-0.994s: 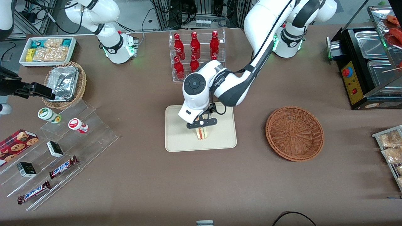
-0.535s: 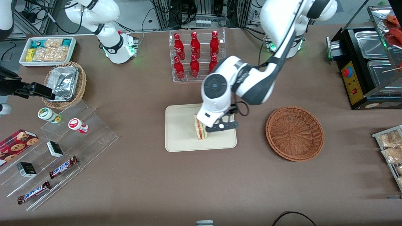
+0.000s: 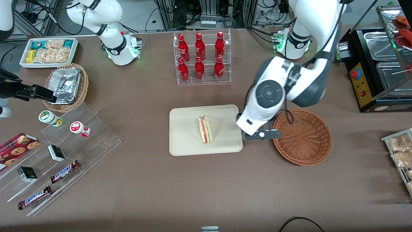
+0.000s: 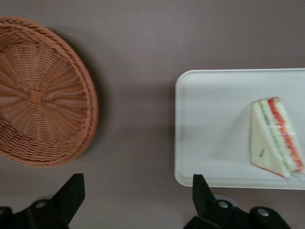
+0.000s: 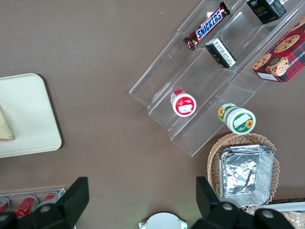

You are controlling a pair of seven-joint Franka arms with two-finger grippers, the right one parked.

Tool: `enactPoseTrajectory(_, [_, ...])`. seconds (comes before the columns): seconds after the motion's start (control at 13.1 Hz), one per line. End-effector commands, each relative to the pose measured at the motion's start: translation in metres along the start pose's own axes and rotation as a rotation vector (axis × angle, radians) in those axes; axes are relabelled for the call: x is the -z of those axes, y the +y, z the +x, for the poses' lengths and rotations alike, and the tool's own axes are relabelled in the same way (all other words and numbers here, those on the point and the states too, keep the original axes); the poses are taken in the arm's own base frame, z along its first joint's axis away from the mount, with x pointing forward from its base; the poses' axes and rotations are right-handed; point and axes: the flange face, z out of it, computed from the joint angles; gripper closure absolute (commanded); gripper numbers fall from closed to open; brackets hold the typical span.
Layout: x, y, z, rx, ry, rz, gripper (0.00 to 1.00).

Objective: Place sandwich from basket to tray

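Note:
The sandwich (image 3: 205, 130), a wrapped triangular wedge with red and green filling, lies on the cream tray (image 3: 183, 141) near its middle. It also shows in the left wrist view (image 4: 276, 138) on the tray (image 4: 209, 124). The reddish-brown wicker basket (image 3: 302, 137) is empty and sits beside the tray, toward the working arm's end; it shows in the left wrist view (image 4: 40, 124) too. My gripper (image 3: 261, 134) hangs open and empty above the bare table between tray and basket, with its fingers (image 4: 71, 193) spread wide.
A clear rack of red bottles (image 3: 201, 58) stands farther from the front camera than the tray. Acrylic steps with snack bars and cups (image 3: 61, 145) lie toward the parked arm's end. A black food warmer (image 3: 376, 64) and bagged snacks (image 3: 399, 148) lie toward the working arm's end.
My gripper let go of the sandwich on the tray, then rose and swung away toward the basket. The sandwich now lies alone on the tray.

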Motion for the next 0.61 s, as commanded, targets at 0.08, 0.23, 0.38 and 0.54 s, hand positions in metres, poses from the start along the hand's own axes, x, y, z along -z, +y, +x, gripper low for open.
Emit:
enactPoseTrajectory(0.08, [0.018, -0.082, -0.009, -0.076, -0.015, -0.03, 0.0])
enactPoseTrajectory(0.23, [0.028, -0.122, -0.014, -0.111, -0.018, -0.045, 0.0])
enactPoseTrajectory(0.38, [0.038, -0.163, -0.018, -0.135, -0.026, -0.054, 0.0])
enactPoseTrajectory(0.54, [0.046, -0.2, -0.021, -0.166, -0.041, -0.069, 0.0])
